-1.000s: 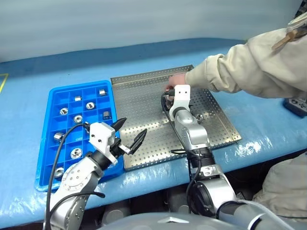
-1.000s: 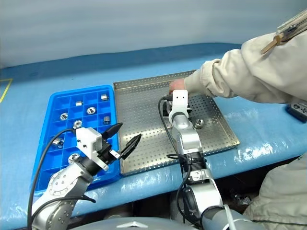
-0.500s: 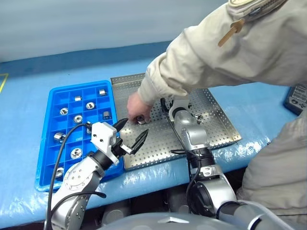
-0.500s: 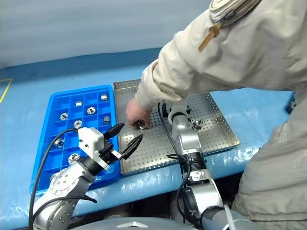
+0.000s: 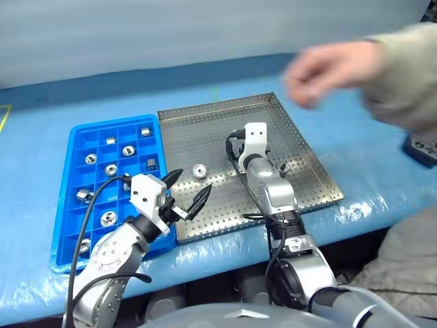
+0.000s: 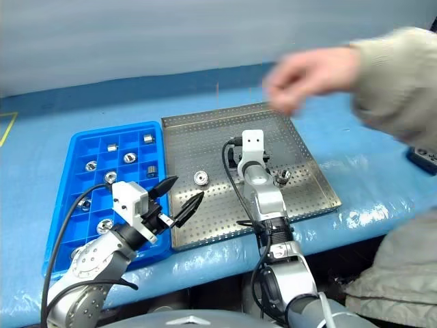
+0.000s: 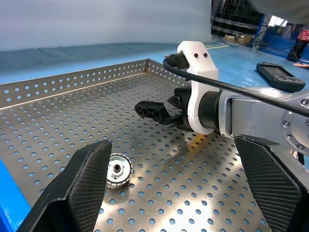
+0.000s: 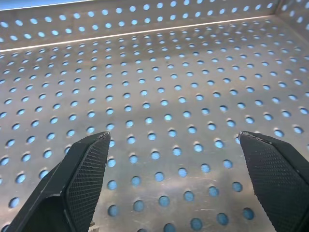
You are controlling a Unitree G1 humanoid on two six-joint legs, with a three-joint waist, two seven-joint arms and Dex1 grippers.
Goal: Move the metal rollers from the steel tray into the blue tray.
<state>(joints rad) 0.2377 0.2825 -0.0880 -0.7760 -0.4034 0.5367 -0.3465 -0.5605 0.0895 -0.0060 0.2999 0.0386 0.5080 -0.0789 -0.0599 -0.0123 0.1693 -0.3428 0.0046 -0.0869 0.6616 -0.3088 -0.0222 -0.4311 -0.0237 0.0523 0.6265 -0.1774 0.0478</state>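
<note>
Nearby, one roller [image 5: 199, 170] lies flat, hole facing up; both tools [image 5: 186, 189] [image 7: 153, 109] gape empty.

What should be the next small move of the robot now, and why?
Probably ease the open right claw left toward the roller lying on the steel tray. Both claws are empty, and the right claw faces only bare tray. A person's hand is above the far side, so go slowly.

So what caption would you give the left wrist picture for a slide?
Open left gripper faces a metal roller on the steel tray, with the right gripper beyond.
</note>
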